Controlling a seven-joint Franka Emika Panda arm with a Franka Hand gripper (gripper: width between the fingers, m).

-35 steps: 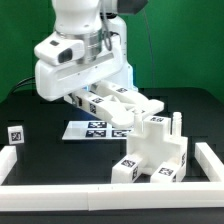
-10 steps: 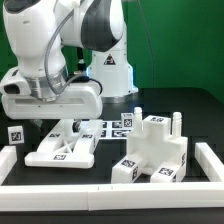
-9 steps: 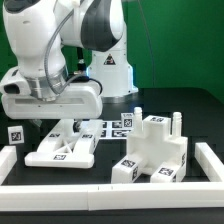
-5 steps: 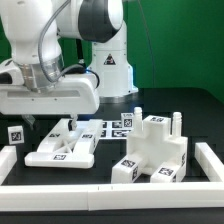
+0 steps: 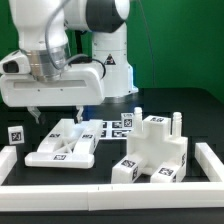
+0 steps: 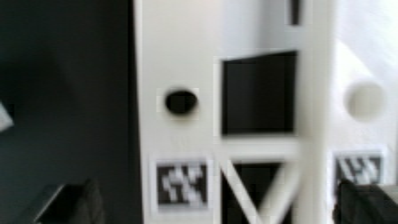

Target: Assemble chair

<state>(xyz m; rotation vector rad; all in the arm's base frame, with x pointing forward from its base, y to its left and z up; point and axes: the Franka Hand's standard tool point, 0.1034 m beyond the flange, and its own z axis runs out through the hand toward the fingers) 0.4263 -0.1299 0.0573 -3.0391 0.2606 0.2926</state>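
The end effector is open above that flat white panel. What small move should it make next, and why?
Probably turn and lower to grip the panel again. The end effector hangs open just above the flat panel, which lies loose, gripped by nothing. Gripping it first would let the end effector move the panel toward the blocky sub-assembly.

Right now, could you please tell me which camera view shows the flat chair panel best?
The exterior view: the whole flat chair panel lies in frame, edge to edge. The wrist view gives only a blurred close-up of part of it: a round hole, openings and tags.
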